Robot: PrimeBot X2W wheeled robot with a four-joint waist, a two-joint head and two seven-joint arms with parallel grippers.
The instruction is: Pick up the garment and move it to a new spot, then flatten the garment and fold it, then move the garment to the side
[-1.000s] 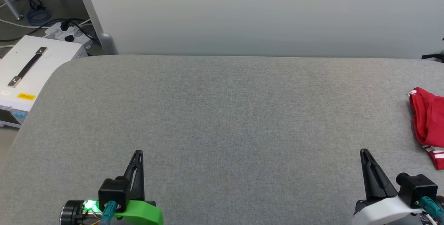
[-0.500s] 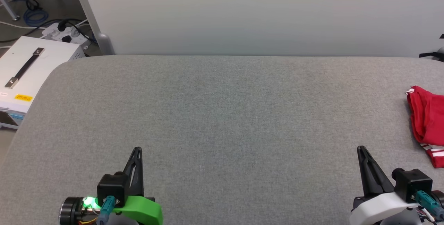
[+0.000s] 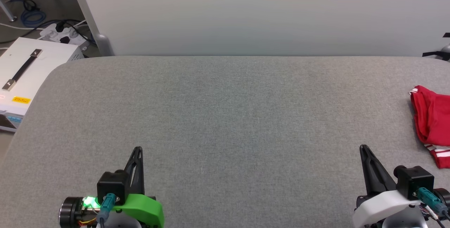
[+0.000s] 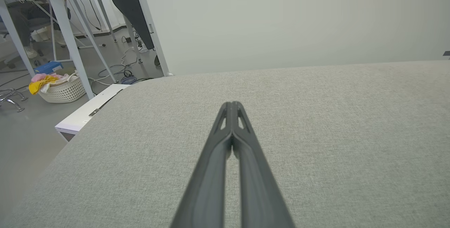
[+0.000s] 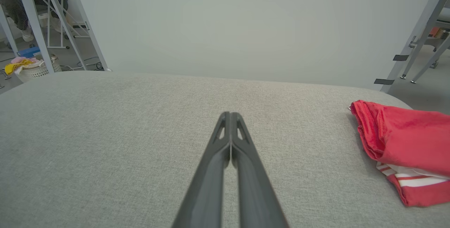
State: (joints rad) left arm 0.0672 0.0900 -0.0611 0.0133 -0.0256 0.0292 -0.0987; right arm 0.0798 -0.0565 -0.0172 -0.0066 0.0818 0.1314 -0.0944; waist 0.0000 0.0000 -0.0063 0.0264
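1. Since the garment (image 3: 429, 124) lies folded at the grey pad's (image 3: 225, 108) far right edge, it's rightward and slightly ahead of the right gripper (image 3: 362, 148), not touching.
2. Long side looks front-to-back, though the frame cuts it off.
3. Both grippers are pinched closed and empty. The left gripper (image 3: 137, 149) is way across, so I'd send the right arm.

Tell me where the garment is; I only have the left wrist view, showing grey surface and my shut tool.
Observer: The garment lies folded at the right end of the grey surface.
Operator: Is the right tool near it?
Observer: The right tool is shut and empty, apart from the garment, which lies to its right.
Operator: Any markings?
Observer: Red cloth, with red-and-white striped trim at its near end.
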